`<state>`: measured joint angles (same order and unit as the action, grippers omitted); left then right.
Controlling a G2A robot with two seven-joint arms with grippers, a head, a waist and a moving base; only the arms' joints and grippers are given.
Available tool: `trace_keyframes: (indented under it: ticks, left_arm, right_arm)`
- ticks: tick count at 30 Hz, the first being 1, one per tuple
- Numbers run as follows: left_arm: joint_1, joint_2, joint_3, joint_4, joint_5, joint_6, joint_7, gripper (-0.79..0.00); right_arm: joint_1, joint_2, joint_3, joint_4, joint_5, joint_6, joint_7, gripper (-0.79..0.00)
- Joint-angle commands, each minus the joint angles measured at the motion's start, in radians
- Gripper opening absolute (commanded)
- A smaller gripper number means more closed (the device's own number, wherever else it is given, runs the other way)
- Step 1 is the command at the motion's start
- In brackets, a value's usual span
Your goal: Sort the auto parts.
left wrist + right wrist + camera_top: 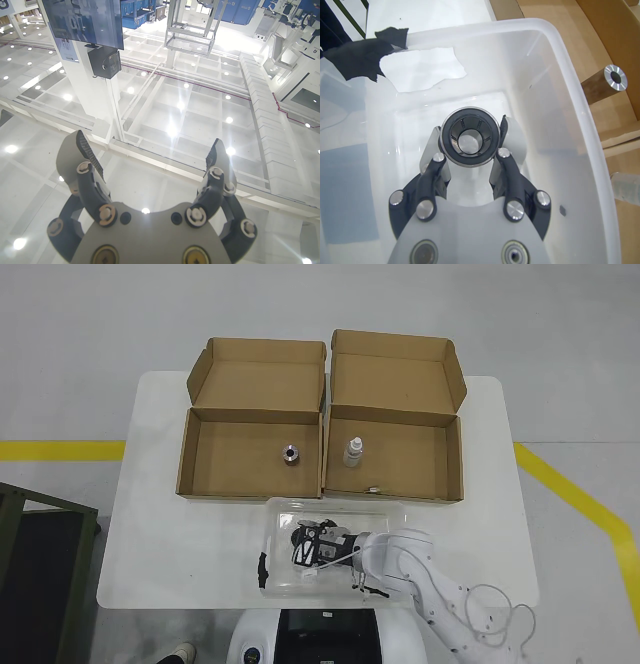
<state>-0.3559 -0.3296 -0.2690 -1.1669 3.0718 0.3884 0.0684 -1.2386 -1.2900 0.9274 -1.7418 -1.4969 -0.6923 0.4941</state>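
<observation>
Inside the lower-centre clear bin (285,509), right gripper (470,135) clamps black bearing (470,113); left box (215,459) holds metal cylinder (289,453), right box (420,459) white bottle (353,450); left gripper (150,155) gapes open.

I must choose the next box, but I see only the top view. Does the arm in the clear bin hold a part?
Observer: Yes. The right gripper is shut on a black ring-shaped bearing, inside the clear bin.
Operator: And the left gripper, is it free for work?
Observer: The left gripper is open and holds nothing. It points up at the ceiling, away from the table.
</observation>
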Motion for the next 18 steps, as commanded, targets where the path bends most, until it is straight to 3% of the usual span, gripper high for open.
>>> trace_keyframes:
  ticks: [1,2,13,18]
  left_arm:
    - [0.0,0.0,0.0,0.0,0.0,0.0,0.0,0.0]
    - [0.0,0.0,0.0,0.0,0.0,0.0,0.0,0.0]
    - [0.0,0.0,0.0,0.0,0.0,0.0,0.0,0.0]
    - [0.0,0.0,0.0,0.0,0.0,0.0,0.0,0.0]
  right_arm:
    - [-0.002,0.001,0.003,-0.011,0.007,0.001,-0.01,-0.751]
    - [-0.002,0.002,0.003,-0.015,0.007,0.0,-0.01,-0.785]
    - [-0.036,0.025,0.044,-0.159,0.002,-0.081,-0.091,-0.785]
    - [-0.043,0.03,0.067,-0.235,0.047,-0.065,-0.133,-0.785]
